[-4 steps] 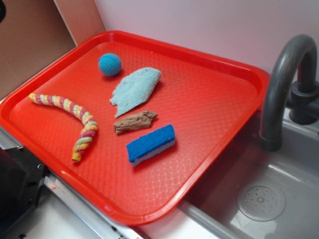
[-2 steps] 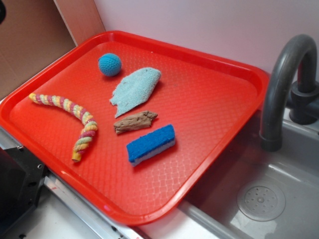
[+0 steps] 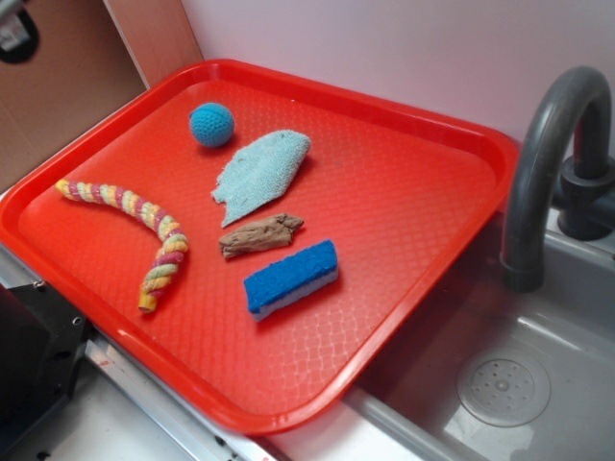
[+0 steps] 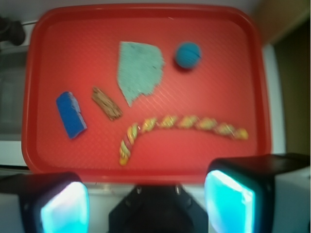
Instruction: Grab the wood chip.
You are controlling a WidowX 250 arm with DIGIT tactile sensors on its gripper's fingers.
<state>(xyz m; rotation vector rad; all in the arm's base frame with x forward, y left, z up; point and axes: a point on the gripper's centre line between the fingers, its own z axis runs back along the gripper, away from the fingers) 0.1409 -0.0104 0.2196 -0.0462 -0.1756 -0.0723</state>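
Crowding is the main hazard here: the wood chip [image 3: 260, 235] lies flat near the middle of the red tray [image 3: 423, 230], wedged between two neighbours — the blue sponge [image 3: 290, 278] just beside it on the side toward the tray's near rim, and the pale blue cloth [image 3: 261, 173] close on the far side, its torn lower corner nearly reaching the chip. The gripper [image 4: 146, 196] hangs high off the left side of the tray, well apart from the chip, jaws spread wide and holding nothing. Coming down from there, spread jaws could straddle the sponge or snag the cloth's corner along with the chip, so the closing line should probably run across the chip's short width, with each finger dropping into a bare strip of tray. The chip looks gnarled and low — a shallow descent may close over its top and let it skid on the textured tray. The striped rope [image 3: 144, 226] and the blue ball [image 3: 211, 124] sit farther from the chip and seem less likely to interfere.
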